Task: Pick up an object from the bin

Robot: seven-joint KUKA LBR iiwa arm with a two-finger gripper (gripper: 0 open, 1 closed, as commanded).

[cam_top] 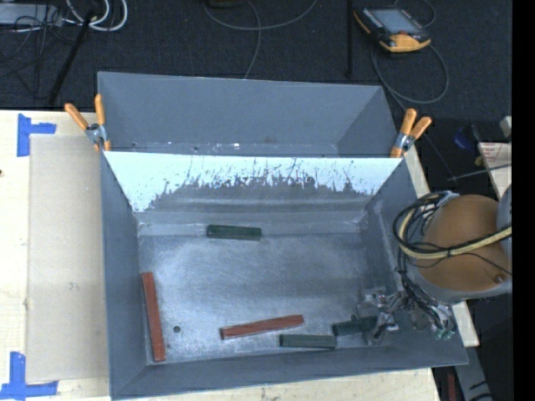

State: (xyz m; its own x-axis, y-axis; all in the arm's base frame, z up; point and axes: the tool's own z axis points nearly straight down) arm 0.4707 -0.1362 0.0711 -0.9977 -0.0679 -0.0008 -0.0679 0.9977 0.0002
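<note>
My gripper (376,309) is low in the bin's front right corner. A short dark green block (345,329) lies right against its left side; whether it is held I cannot tell. Just left of that, a longer dark green bar (306,341) lies flat along the front wall. A red-brown bar (262,327) lies slightly slanted beside it, towards the middle of the floor.
Another red-brown bar (152,316) lies lengthwise along the left wall. A dark green bar (234,233) rests near the back wall. The arm with its orange cover and cables hangs over the bin's right rim.
</note>
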